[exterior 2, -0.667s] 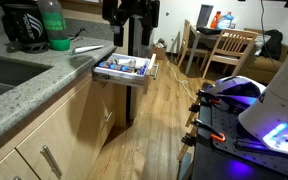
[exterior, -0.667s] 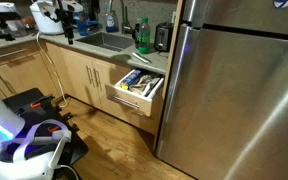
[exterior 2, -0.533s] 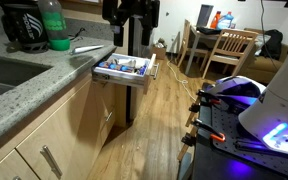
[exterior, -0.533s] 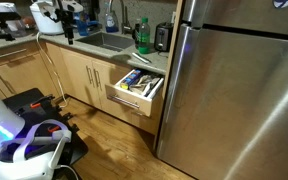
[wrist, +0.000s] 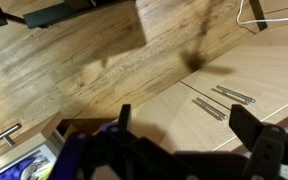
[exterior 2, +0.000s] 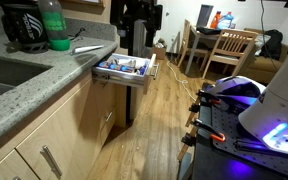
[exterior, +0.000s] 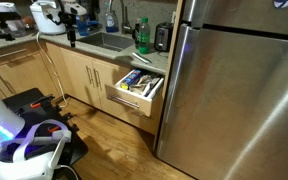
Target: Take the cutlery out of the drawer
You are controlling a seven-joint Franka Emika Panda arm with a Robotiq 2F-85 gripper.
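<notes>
Oak-coloured cabinets point(exterior: 79, 72) run under a grey speckled surface point(exterior 2: 24, 85), with a tall steel fridge point(exterior: 234, 90) at the end of the row and a wooden floor point(exterior 2: 164, 130) below. The drawer point(exterior: 131, 100) next to the fridge is pulled out into the room, its light wood front facing away from the cabinets; in both exterior views it stands just under the edge of the surface point(exterior 2: 124, 80). The cutlery point(exterior: 136, 80) lies inside it, and the long pieces seem to run mostly front to back along the drawer's depth, though which ends are the handles is too small to tell. It looks like a loose heap of silvery metal with dark, white and bluish parts point(exterior 2: 124, 67), lying flat between the pale inner sides. A green bottle point(exterior 2: 52, 28) stands on the surface above, well back from the drawer. In an exterior view the dark arm point(exterior 2: 136, 20) hangs above and beyond the drawer, apart from it. In the wrist view the tool point(wrist: 184, 115) comes in from the bottom edge, dark and blurred, with its two fingers point(wrist: 124, 118) spread wide and nothing between them; behind the gap are only the floor and closed cabinet doors point(wrist: 199, 110). It touches neither the drawer nor the cutlery.
</notes>
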